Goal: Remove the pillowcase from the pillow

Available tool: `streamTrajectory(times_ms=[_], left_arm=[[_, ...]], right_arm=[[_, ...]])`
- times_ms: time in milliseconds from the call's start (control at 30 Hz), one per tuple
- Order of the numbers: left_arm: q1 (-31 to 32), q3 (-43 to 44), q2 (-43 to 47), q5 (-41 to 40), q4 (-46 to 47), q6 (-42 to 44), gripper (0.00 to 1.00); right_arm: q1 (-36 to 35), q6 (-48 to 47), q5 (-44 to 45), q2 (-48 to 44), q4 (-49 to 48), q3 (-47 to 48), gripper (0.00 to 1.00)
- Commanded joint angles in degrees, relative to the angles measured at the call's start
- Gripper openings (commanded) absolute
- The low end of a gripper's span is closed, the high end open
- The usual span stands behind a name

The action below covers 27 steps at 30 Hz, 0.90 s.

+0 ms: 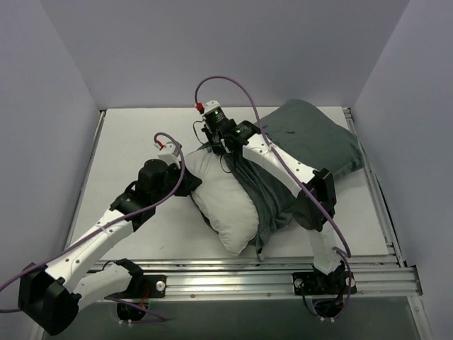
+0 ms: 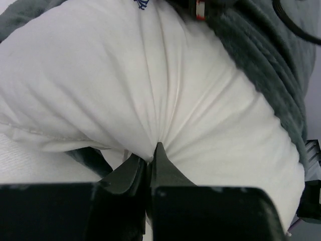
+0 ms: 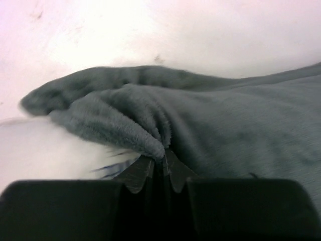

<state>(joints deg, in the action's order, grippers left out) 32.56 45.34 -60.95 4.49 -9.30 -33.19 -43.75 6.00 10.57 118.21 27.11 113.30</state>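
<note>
In the overhead view, the plump white smooth-fabric pillow (image 1: 228,209) is lying at the centre of the frame with its lower-left half bare. Its upper-right part is sitting inside the dark grey-green velvety pillowcase (image 1: 311,138), which is spreading toward the upper right of the white table (image 1: 131,142). The left gripper (image 1: 186,168) is meeting the pillow's upper-left edge. The right gripper (image 1: 212,144) is reaching down at centre top, where cloth and pillow meet.

In the left wrist view, the left gripper (image 2: 153,154) is clenching a pinch of the pillow (image 2: 150,75), with creases fanning out from the closed tips. The pillowcase (image 2: 273,65) is running down the right edge.

In the right wrist view, the right gripper (image 3: 159,163) is clamping a fold of the pillowcase (image 3: 225,130) at lower centre. The pillow (image 3: 45,145) is showing white at lower left.
</note>
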Motion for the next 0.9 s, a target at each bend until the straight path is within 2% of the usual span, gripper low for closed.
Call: streamTrajectory(times_ms=[0, 167, 367, 467, 567, 700, 733, 833, 867], left_arm=[[1.6, 1.6, 9.7, -1.2, -4.7, 2.2, 0.02], [2.5, 1.2, 15.8, -3.3, -9.5, 1.2, 0.02], [3.0, 2.5, 21.2, -4.0, -15.5, 0.1, 0.02], [3.0, 4.3, 24.3, -7.7, -19.0, 0.7, 0.02], [3.0, 5.8, 25.5, -11.3, -19.5, 2.9, 0.02], [3.0, 6.8, 20.2, -12.3, -15.9, 3.7, 0.02], [3.0, 6.6, 19.1, -12.3, -14.4, 3.7, 0.02], [3.0, 7.0, 13.7, -13.1, -9.3, 3.1, 0.02], [3.0, 7.5, 12.2, -13.7, -7.5, 3.4, 0.02]], right_arm=[[8.1, 1.2, 8.8, 1.1, 2.0, 3.2, 0.00], [13.1, 3.7, 12.2, 1.1, 2.6, 3.7, 0.00], [22.6, 8.8, 17.4, 2.2, 3.2, 3.9, 0.00], [26.5, 11.2, 18.1, 3.0, 4.0, 4.6, 0.00], [25.5, 9.0, 10.3, 1.8, 2.4, 2.7, 0.00], [19.7, 6.0, -1.7, -2.0, -3.2, -0.9, 0.00], [18.4, 5.2, -4.4, -3.5, -3.6, -1.1, 0.02], [13.4, 4.7, -8.5, -8.4, -5.6, -3.0, 0.23], [11.7, 4.5, -8.8, -10.1, -6.6, -3.8, 0.37]])
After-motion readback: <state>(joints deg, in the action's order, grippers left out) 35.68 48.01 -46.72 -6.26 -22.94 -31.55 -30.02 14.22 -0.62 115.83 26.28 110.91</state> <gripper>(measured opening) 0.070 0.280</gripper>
